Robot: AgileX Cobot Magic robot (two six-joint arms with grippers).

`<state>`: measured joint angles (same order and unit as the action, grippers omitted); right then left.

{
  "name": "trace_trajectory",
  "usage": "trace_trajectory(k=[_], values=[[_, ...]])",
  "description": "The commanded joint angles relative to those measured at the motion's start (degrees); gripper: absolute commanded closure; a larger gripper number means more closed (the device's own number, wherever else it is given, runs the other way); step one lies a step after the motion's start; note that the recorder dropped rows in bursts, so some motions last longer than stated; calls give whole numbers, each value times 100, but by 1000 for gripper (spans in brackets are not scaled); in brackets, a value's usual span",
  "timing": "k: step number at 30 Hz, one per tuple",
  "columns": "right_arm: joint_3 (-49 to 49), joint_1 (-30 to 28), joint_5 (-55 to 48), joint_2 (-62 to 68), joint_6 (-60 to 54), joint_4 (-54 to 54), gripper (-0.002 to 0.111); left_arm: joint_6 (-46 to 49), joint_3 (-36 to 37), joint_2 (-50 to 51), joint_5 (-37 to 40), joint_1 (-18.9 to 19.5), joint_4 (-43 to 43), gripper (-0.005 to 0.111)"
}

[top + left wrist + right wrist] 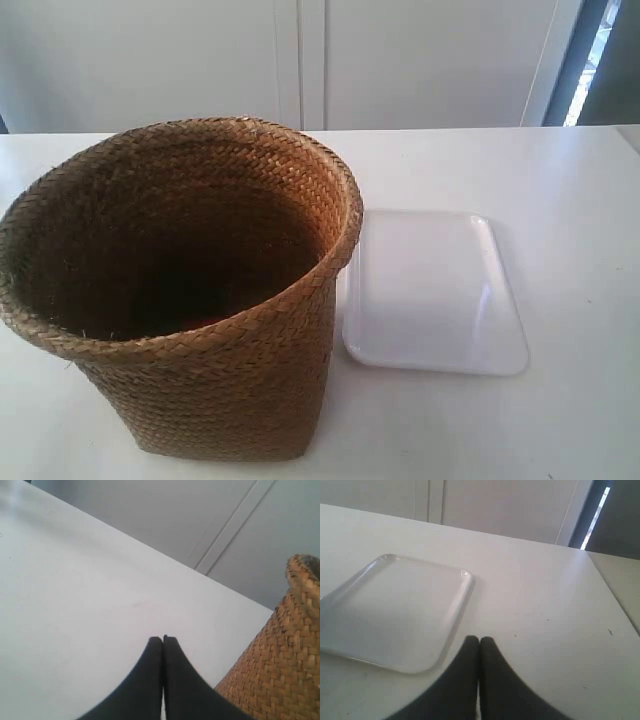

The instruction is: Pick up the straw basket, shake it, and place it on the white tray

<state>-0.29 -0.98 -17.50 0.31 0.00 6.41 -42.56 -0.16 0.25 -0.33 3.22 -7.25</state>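
Brown woven straw basket (200,330) stands beside glossy white tray (435,295).

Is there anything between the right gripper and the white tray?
Nothing: the right wrist view shows only bare table between the right gripper and the white tray.

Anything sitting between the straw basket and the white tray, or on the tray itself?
Nothing visible. The straw basket stands on the table directly beside the white tray, with no object between them, and the tray's surface is bare in the exterior and right wrist views.
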Motion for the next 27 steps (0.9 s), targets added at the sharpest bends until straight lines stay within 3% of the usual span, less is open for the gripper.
trace_trajectory(k=[1,9,13,17,19,23,27], values=[[29,-10,97,-31,30,169,108,-7,16,-25,122,9,-6,107],[29,-10,694,-31,0,999,108,-7,16,-25,164,9,-6,107],[29,-10,2833,-31,1316,-30,108,-7,16,-25,164,9,-6,107],[29,-10,5039,-31,3980,-370,108,-127,16,-25,167,9,-6,107],[29,-10,5660,-31,4090,-492,108,-250,16,-25,217,9,-6,107],[29,-10,5880,-31,4268,-1172,108,-542,16,-25,206,9,-6,107],[29,-10,5639,-31,4373,-2537,108,-370,14,-25,-182,9,-6,107]])
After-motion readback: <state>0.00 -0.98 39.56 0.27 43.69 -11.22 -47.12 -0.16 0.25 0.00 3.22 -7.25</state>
